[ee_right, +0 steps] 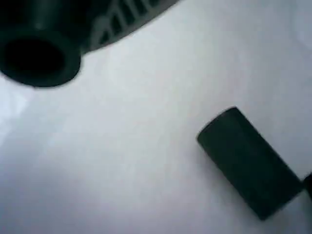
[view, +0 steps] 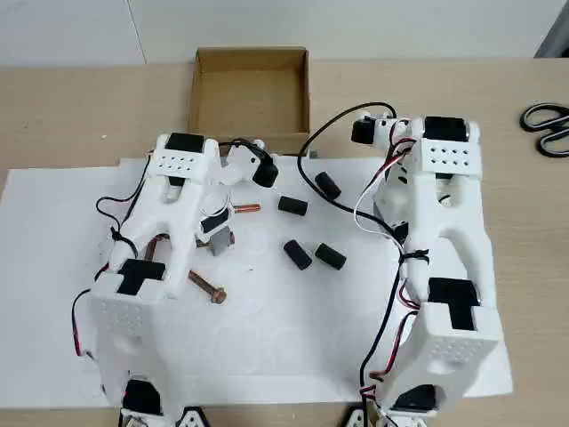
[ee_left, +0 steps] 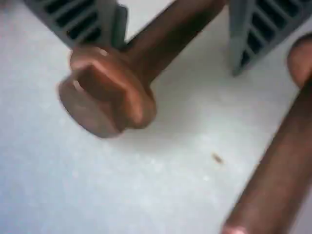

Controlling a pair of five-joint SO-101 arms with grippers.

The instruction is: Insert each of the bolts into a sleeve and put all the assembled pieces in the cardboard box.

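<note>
**A:** Left gripper (ee_left: 178, 56) was down at the white sheet (view: 293, 338), and it straddled a copper bolt (ee_left: 107, 95), not yet held: jaws open wide, one ribbed finger (ee_left: 73, 17) on either side of the shaft, just behind the flanged head.

**B:** A second bolt (ee_left: 273, 165) lay just beside it on the sheet, and a loose bolt (view: 206, 286) sat nearer the arm bases.

**A:** And the right gripper (ee_right: 122, 22)?

**B:** Couldn't tell whether it was open or closed. A hollow-ended sleeve (ee_right: 34, 56) sat right up against it, bore facing the camera. Another sleeve (ee_right: 248, 163) lay on its side on the sheet, well apart.

**A:** From above, four black sleeves (view: 292, 205) lay scattered between the two arms, two of them close together.

**B:** The cardboard box (view: 251, 98) stood open just past the sheet's far edge, its bare floor showing. Scissors (view: 547, 124) lay off to the side on the table.
</note>
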